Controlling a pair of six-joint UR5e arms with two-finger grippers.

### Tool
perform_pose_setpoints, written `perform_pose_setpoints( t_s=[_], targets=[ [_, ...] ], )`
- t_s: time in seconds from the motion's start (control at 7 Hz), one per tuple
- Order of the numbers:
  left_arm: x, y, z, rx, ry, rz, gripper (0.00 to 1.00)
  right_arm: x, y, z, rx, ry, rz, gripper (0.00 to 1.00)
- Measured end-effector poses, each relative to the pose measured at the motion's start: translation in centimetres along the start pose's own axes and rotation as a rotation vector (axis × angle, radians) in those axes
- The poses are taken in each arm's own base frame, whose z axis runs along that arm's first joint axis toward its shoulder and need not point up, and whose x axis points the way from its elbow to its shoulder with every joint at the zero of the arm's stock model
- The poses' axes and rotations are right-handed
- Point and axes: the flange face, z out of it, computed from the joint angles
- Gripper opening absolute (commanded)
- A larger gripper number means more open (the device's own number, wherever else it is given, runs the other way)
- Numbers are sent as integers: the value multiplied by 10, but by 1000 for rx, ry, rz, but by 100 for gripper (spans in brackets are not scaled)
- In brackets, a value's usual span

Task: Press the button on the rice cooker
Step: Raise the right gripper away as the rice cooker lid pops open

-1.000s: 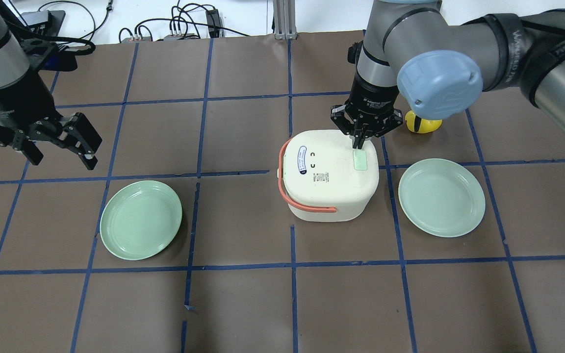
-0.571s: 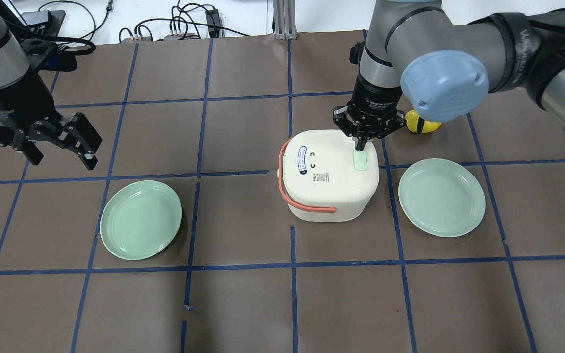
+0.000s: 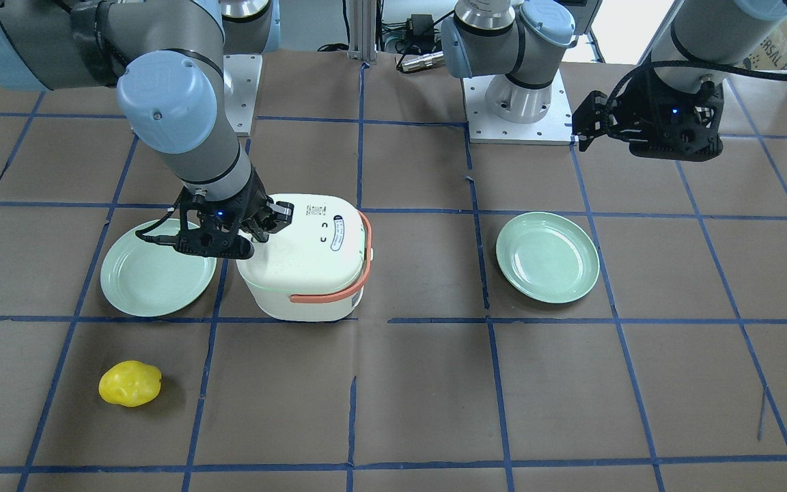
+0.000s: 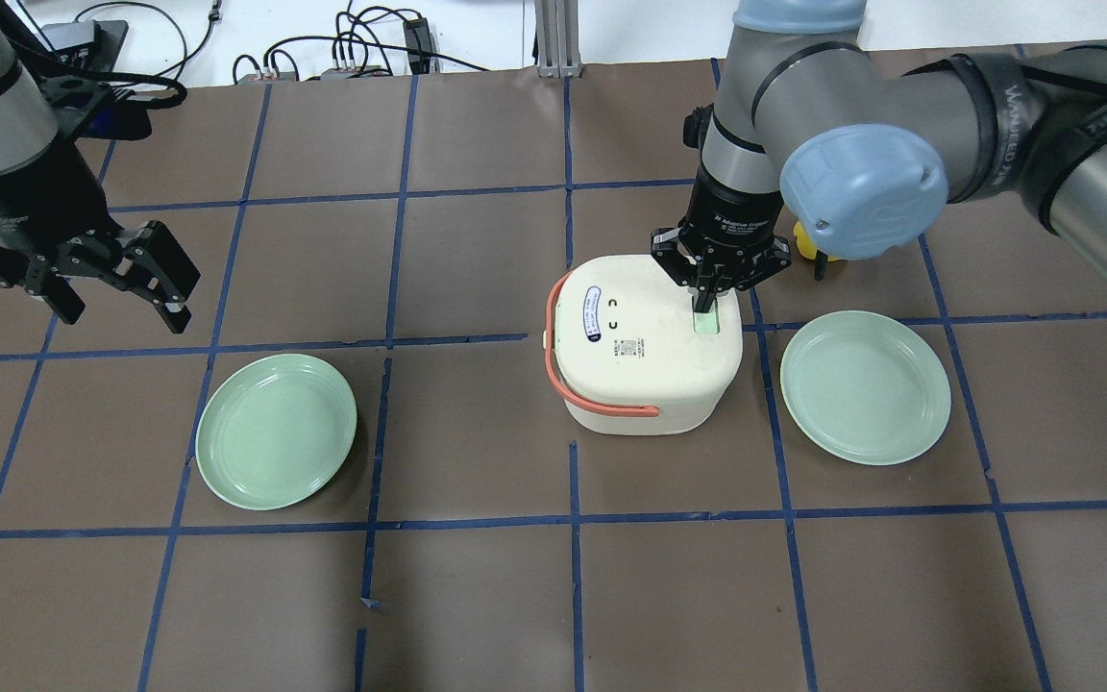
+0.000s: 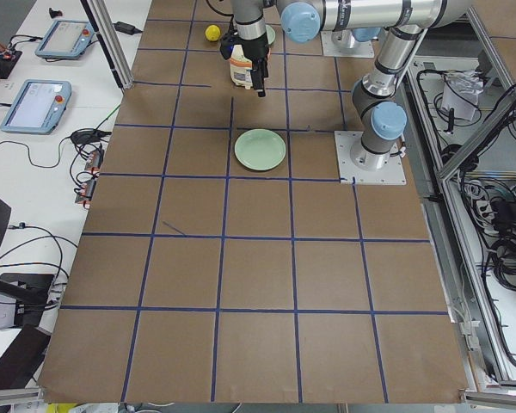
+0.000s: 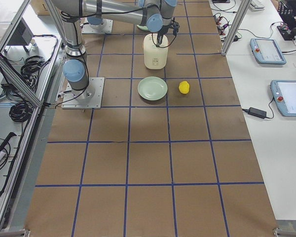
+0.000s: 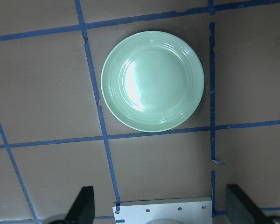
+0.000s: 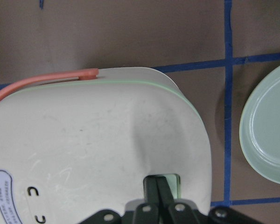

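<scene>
Rice cooker (image 4: pixel 645 356) stands mid-bench (image 4: pixel 477 596), lid closed. Right gripper (image 4: pixel 704 306): fingers pressed together into one narrow tip, pointing down onto pale green button (image 4: pixel 710 324) at lid edge, likely for precise poke. Left gripper (image 4: pixel 121 303) spread, empty, parked well apart, out of way.

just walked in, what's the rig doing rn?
The right hand, fingers shut together, is pointing straight down with its tips on the pale green button at the edge of the rice cooker lid. The lid is closed, and whether the button is fully pressed can't be told. The left hand hangs open and empty off to the side, away from the cooker.
</scene>
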Motion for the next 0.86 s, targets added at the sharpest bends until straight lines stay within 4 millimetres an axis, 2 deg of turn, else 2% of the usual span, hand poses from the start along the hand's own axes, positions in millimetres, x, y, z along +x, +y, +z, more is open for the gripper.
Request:
perform_pose_setpoints(
  t_s=[0.14,0.29,0.43,0.71,0.86],
  targets=[
    [0,0,0,0,0,0,100,0,1,-4,6,2,3,33],
    [0,0,0,0,0,0,100,0,4,-18,11,7,10,80],
    [0,0,0,0,0,0,100,0,10,-43,23,23,17,100],
    [0,0,0,0,0,0,100,13,6,-110,102,96,-5,100],
    [0,0,0,0,0,0,100,30,-1,-128,117,115,-47,100]
  ],
)
